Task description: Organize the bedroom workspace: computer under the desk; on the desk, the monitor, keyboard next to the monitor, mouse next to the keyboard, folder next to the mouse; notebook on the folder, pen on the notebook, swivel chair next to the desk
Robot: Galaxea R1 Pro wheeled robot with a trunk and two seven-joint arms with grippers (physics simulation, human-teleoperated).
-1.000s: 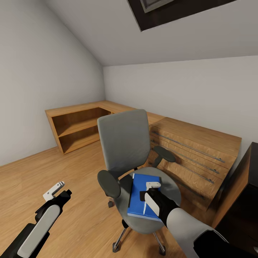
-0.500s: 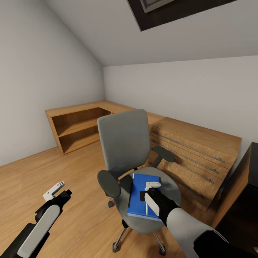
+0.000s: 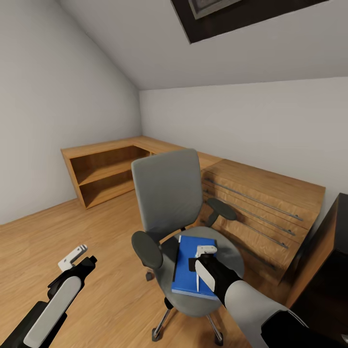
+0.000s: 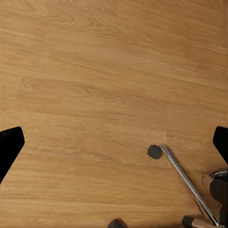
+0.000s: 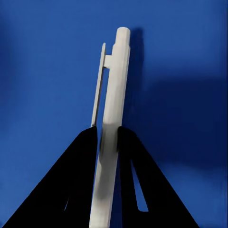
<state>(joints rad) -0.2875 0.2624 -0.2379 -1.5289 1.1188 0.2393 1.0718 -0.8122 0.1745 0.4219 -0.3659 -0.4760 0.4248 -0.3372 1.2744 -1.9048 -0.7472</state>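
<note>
I see the swivel chair (image 3: 181,227) in the middle of the floor (image 3: 58,237), its back toward the far wall. On its seat lies the folder (image 3: 186,263), and my right gripper (image 3: 199,269) sits over the folder's near right part, closed on the pen (image 5: 110,142). My left gripper (image 3: 72,257) hangs near left, above bare floor. Behind the chair a shelf unit (image 3: 104,171) runs left along the far wall; drawers (image 3: 261,210) stand right of it. The desk (image 3: 333,270) is at the near right edge.
</note>
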